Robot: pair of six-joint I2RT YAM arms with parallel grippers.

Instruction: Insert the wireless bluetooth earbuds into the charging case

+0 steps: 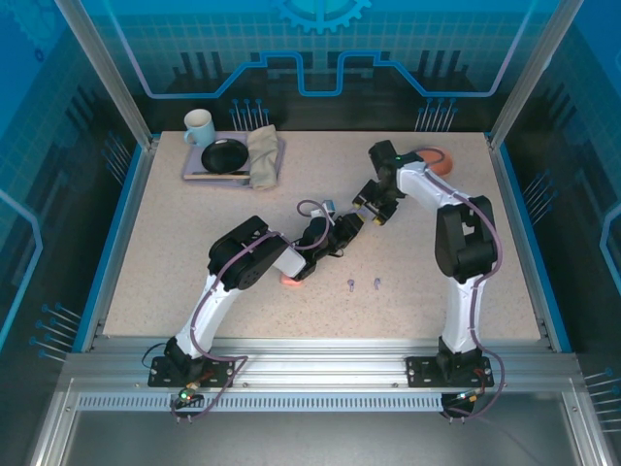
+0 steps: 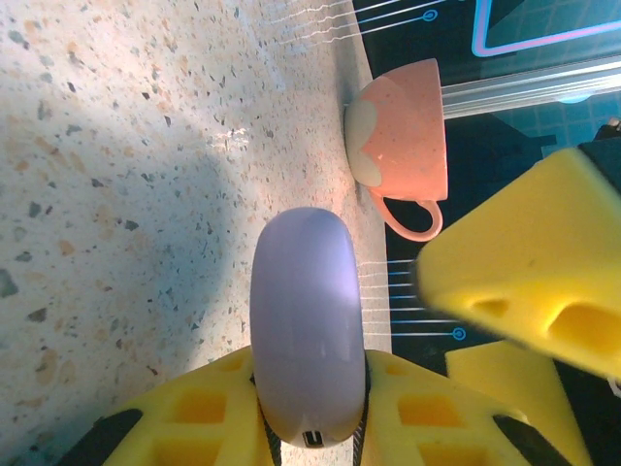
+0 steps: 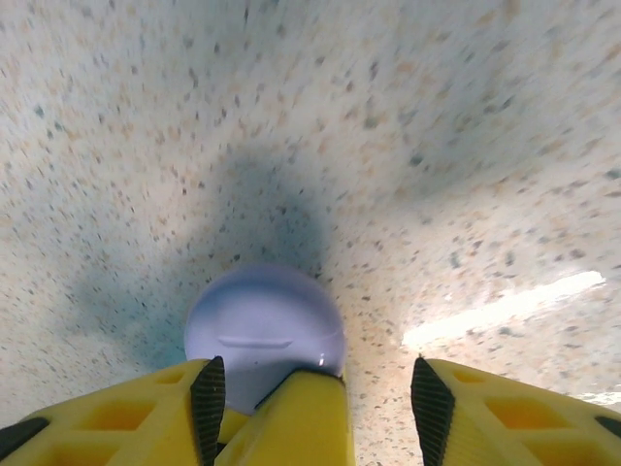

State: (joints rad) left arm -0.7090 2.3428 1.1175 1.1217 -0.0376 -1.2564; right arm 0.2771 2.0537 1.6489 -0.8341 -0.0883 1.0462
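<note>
A lilac charging case [image 2: 307,320] stands on edge in the left wrist view, and my left gripper [image 2: 309,393] is shut on its lower end. From above, the left gripper [image 1: 349,229] sits mid-table, close to my right gripper [image 1: 376,211]. In the right wrist view the same lilac case [image 3: 264,325] shows just ahead. My right gripper [image 3: 315,393] is open there, with a yellow finger of the left gripper between its pads. Two lilac earbuds [image 1: 349,284] [image 1: 375,283] lie loose on the table, nearer the front edge.
A salmon-pink case [image 1: 291,280] lies partly under the left forearm. A pink cup [image 1: 434,160] lies behind the right arm, and shows on its side [image 2: 398,141] in the left wrist view. A tray [image 1: 194,170] with a mug, a black plate and a cloth stands back left.
</note>
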